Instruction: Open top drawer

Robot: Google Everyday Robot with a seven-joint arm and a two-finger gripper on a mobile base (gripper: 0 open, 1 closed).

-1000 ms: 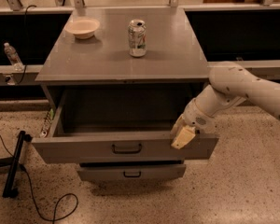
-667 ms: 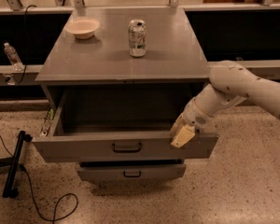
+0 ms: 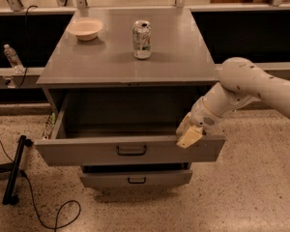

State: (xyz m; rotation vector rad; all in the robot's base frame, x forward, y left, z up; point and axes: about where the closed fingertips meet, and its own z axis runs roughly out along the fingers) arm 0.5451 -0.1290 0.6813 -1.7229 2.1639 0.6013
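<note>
The top drawer (image 3: 87, 151) of the grey metal cabinet stands pulled far out, its deep box showing empty inside. Its small black handle (image 3: 131, 150) sits at the centre of the flat front panel. My gripper (image 3: 188, 135) comes in from the right on a white arm (image 3: 251, 88) and rests at the upper rim of the drawer front, near its right end. A narrower drawer (image 3: 135, 179) below is slightly out.
A white bowl (image 3: 85, 28) and a drink can (image 3: 142, 39) stand on the cabinet top (image 3: 183, 52). A plastic bottle (image 3: 12, 57) stands on the ledge at left. A black stand (image 3: 14, 170) and cable (image 3: 53, 216) lie on the floor at left.
</note>
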